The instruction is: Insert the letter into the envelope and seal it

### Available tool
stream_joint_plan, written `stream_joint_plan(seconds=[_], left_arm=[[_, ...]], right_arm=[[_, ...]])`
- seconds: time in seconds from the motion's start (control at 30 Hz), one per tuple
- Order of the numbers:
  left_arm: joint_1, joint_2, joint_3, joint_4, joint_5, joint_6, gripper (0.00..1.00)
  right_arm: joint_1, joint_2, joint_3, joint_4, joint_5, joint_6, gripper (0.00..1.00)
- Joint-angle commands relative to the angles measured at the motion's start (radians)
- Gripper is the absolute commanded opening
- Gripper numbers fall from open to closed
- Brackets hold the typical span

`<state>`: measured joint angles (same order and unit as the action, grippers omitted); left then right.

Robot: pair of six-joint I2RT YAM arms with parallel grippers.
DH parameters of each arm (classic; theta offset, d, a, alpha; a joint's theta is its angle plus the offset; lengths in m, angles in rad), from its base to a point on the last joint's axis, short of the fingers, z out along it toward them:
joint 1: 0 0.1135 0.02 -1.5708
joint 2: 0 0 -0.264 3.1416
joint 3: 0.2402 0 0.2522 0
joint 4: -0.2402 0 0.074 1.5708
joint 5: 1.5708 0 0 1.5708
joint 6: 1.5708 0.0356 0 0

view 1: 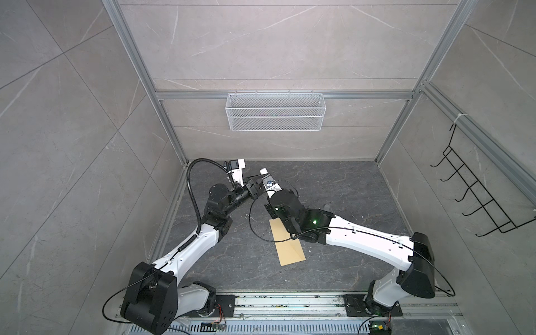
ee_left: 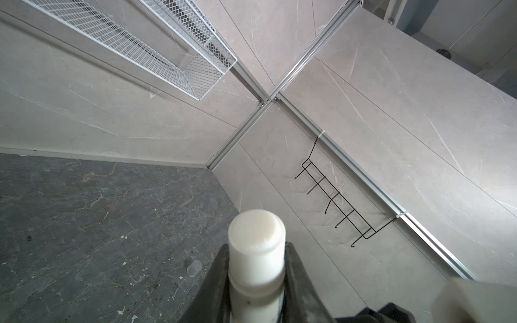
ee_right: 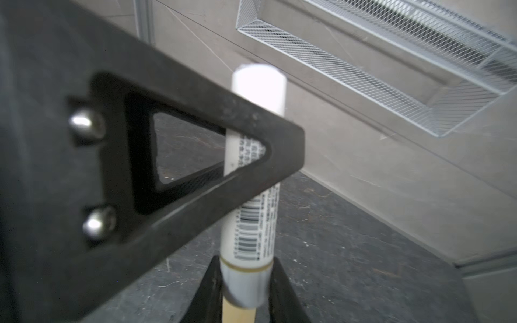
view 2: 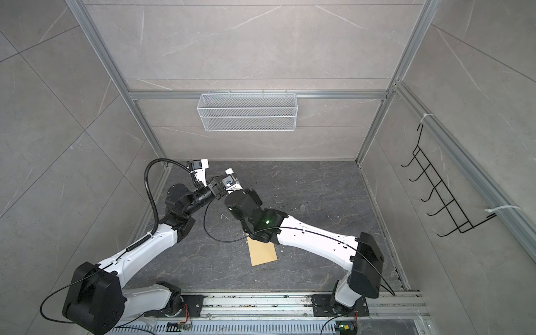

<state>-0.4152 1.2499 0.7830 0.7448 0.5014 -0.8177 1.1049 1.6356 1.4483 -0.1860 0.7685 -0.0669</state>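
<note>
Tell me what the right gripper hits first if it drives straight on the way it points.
The left gripper: its black finger crosses the glue stick right ahead of the right gripper, both shut on it. Exact gap is hard to judge.

Pretty clearly a robotics lab test booth: aluminium frame (view 1: 278,94), stone-look wall panels (view 1: 275,43), and robot arms (view 1: 368,240) bolted to a floor rail (view 1: 290,303).

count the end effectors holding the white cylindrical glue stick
2. The left end effector clamps the white cylindrical glue stick near its tip; the right end effector clamps its base end.
</note>
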Motion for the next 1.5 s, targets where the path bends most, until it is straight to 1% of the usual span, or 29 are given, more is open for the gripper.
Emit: stream_joint_plan(seconds=[0.0, 0.03, 0.1, 0.17, 0.2, 0.27, 0.37, 0.43, 0.47, 0.5, 0.53, 0.57, 0.6, 0.63, 0.73, 0.83, 0.93, 1.13, 1.33, 1.47], left_arm=[[-0.016, 0.018, 0.007, -0.046, 0.013, 0.032, 0.0], [-0.016, 0.018, 0.007, -0.045, 0.013, 0.032, 0.0], [-0.016, 0.016, 0.005, -0.042, 0.012, 0.03, 0.0], [-0.016, 0.012, 0.003, -0.035, 0.014, 0.03, 0.0], [-0.016, 0.009, 0.0, -0.032, 0.013, 0.028, 0.0], [-0.016, 0.002, -0.001, -0.029, 0.012, 0.036, 0.0], [-0.014, -0.008, 0.001, -0.01, 0.022, 0.042, 0.0], [-0.014, -0.013, 0.002, 0.012, 0.041, 0.051, 0.0], [-0.013, -0.018, 0.003, 0.022, 0.052, 0.06, 0.0], [-0.013, -0.02, 0.001, 0.038, 0.067, 0.068, 0.0], [-0.013, -0.021, -0.001, 0.058, 0.087, 0.075, 0.0], [-0.013, -0.025, -0.002, 0.073, 0.101, 0.08, 0.0], [-0.013, -0.028, -0.006, 0.094, 0.114, 0.085, 0.0], [-0.012, -0.032, -0.011, 0.115, 0.121, 0.085, 0.0], [-0.013, -0.038, -0.018, 0.161, 0.14, 0.089, 0.0], [-0.013, -0.04, -0.013, 0.174, 0.158, 0.087, 0.0], [-0.013, -0.041, -0.012, 0.175, 0.166, 0.086, 0.0], [-0.013, -0.047, -0.008, 0.153, 0.171, 0.098, 0.0], [-0.013, -0.061, 0.004, 0.066, 0.187, 0.172, 0.0], [-0.014, -0.077, 0.034, -0.073, 0.208, 0.3, 0.0]], right_arm=[[0.041, 0.05, 0.073, 0.122, 0.243, -0.172, 0.0], [0.045, 0.058, 0.077, 0.124, 0.243, -0.179, 0.0], [0.046, 0.052, 0.07, 0.114, 0.204, -0.15, 0.0], [0.04, 0.02, 0.04, 0.118, 0.125, -0.12, 0.0], [0.034, -0.002, 0.017, 0.11, 0.077, -0.093, 0.02], [0.007, -0.051, -0.017, 0.081, -0.047, -0.038, 0.12], [-0.063, -0.126, -0.075, 0.034, -0.272, 0.05, 0.29], [-0.132, -0.188, -0.127, 0.034, -0.488, 0.102, 0.43], [-0.165, -0.216, -0.154, 0.045, -0.598, 0.122, 0.52], [-0.205, -0.24, -0.18, 0.058, -0.72, 0.149, 0.62], [-0.244, -0.263, -0.204, 0.073, -0.82, 0.176, 0.69], [-0.272, -0.279, -0.223, 0.087, -0.905, 0.197, 0.71], [-0.303, -0.29, -0.239, 0.103, -0.998, 0.22, 0.75], [-0.325, -0.297, -0.252, 0.116, -1.064, 0.241, 0.76], [-0.369, -0.303, -0.295, 0.183, -1.215, 0.3, 0.76], [-0.399, -0.301, -0.335, 0.271, -1.293, 0.365, 0.75], [-0.421, -0.298, -0.353, 0.326, -1.33, 0.406, 0.74], [-0.456, -0.318, -0.36, 0.343, -1.325, 0.432, 0.75], [-0.478, -0.363, -0.337, 0.231, -1.251, 0.4, 0.76], [-0.478, -0.368, -0.279, 0.093, -1.233, 0.338, 0.78]])
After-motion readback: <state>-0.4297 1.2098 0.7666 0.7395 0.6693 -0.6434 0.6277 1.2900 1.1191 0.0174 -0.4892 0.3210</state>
